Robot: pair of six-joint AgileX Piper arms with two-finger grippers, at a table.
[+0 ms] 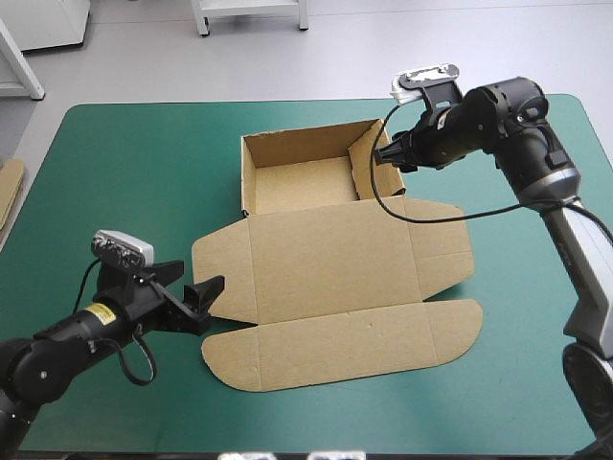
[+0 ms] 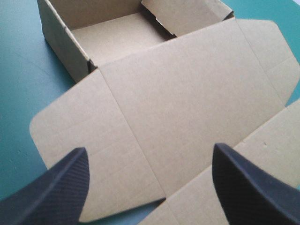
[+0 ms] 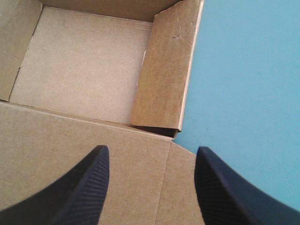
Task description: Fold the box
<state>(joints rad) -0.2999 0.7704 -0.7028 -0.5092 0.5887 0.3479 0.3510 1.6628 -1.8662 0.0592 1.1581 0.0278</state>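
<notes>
**Desk** point(image 1: 115, 172): teal-green cover, carrying all the items below.

**Left arm** point(image 1: 86, 331): at the near left corner of the desk, well above the cover. Left jaws stand apart and hold nothing. They point at the box's left side flap point(image 1: 222, 268), just short of its near corner; they do not touch it.

**Box** point(image 1: 335, 278): brown board at the middle of the desk, an open tray with the lid flat.
- Nearest: long front flap point(image 1: 345, 350) with rounded corners, lying flat.
- Next: lid panel point(image 2: 187, 93), flat, with a side flap at each end.
- Farthest: tray point(image 1: 302, 182), with its walls raised.

**Right arm** point(image 1: 498, 120): at the far right. Right jaws stand apart and empty above the lid's right end. The tray's right wall point(image 3: 166, 70) stands just ahead of them.

**Spare board** point(image 1: 10, 187): an edge of it shows at the desk's left edge.
</notes>
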